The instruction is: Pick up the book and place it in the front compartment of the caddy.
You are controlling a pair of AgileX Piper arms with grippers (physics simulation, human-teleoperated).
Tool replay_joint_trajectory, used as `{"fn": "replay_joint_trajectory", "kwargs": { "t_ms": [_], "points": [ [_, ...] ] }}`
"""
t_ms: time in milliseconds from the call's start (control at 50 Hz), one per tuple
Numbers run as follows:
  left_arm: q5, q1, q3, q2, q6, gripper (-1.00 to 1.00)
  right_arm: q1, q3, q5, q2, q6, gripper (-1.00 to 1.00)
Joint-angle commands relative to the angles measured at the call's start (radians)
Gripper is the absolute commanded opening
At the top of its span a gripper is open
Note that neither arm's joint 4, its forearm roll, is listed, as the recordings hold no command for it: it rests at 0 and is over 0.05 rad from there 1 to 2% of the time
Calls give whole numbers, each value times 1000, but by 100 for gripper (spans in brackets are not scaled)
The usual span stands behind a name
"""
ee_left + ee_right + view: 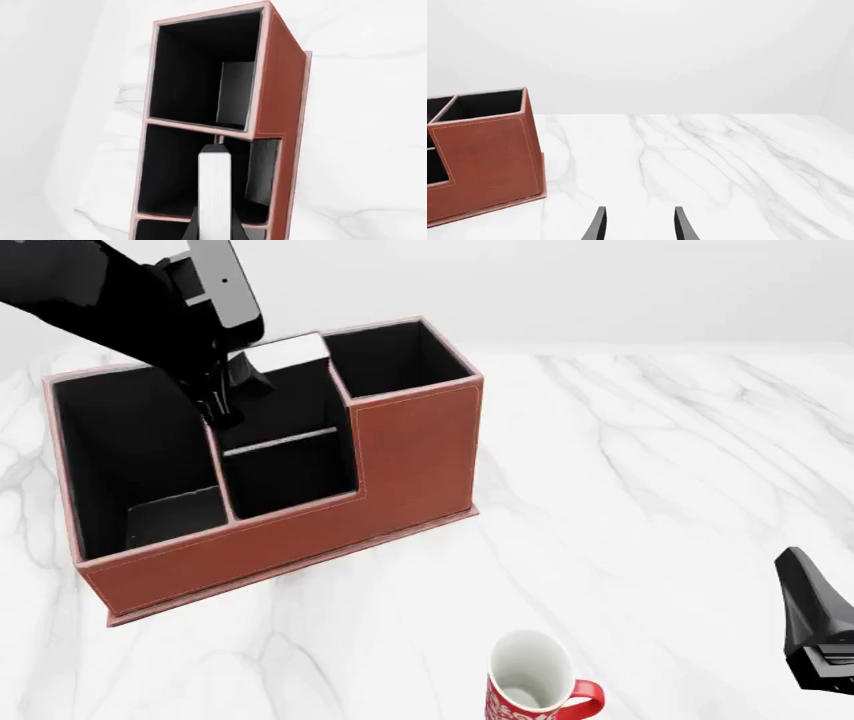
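left gripper (pixel 224 418) was clamped on the book (pixel 215 195), holding it upright at the caddy's middle section, behind the low front compartment. right gripper (pixel 639 225) sat apart, empty, near the mug (pixel 537 690).

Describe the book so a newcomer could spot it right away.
Find the reddish-brown caddy on the left part of the white marble table. Above its middle section the left gripper holds the book, a thin black slab with white page edges. The only other loose item is the red-and-white mug near the table's front edge, which is round, not flat.
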Motion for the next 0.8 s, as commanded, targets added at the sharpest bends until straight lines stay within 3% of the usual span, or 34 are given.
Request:
{"fn": "replay_joint_trajectory", "kwargs": {
  "t_ms": [20, 440, 800],
  "points": [
    [-30, 31, -47, 34, 20, -100, 1, 2, 0, -3, 0, 100],
    [-84, 78, -27, 76, 78, -100, 0, 1, 0, -3, -1, 100],
    [-127, 44, -39, 91, 51, -100, 0, 2, 0, -3, 0, 100]
  ]
}}
